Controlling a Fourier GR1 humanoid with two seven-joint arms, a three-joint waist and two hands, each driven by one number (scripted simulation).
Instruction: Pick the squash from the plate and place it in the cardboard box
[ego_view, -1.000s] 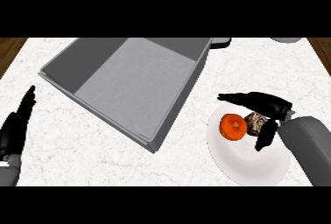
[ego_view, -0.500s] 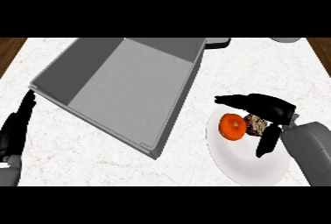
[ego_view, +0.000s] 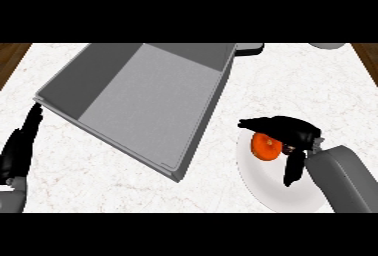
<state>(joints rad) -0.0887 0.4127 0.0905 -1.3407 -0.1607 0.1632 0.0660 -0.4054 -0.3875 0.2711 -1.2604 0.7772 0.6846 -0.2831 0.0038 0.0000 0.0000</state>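
Note:
An orange squash (ego_view: 263, 145) lies on the white plate (ego_view: 273, 187) at the right of the counter. My right hand (ego_view: 291, 134) is over the plate with its fingers and thumb open to the right of and above the squash, hiding part of it. The grey box (ego_view: 140, 97) stands open at the middle left, its near corner close to the plate's left rim. My left hand (ego_view: 21, 147) rests at the left edge, fingers straight and pointing away, holding nothing.
A dark object (ego_view: 249, 49) pokes out behind the box's far right corner. A pale round thing (ego_view: 328, 45) shows at the top right. Wooden floor (ego_view: 11, 57) shows past the counter's left and right ends. Bare marble lies in front of the box.
The box sits a little lower than at first. My right hand has moved closer to the squash, still open. The left hand stays at rest.

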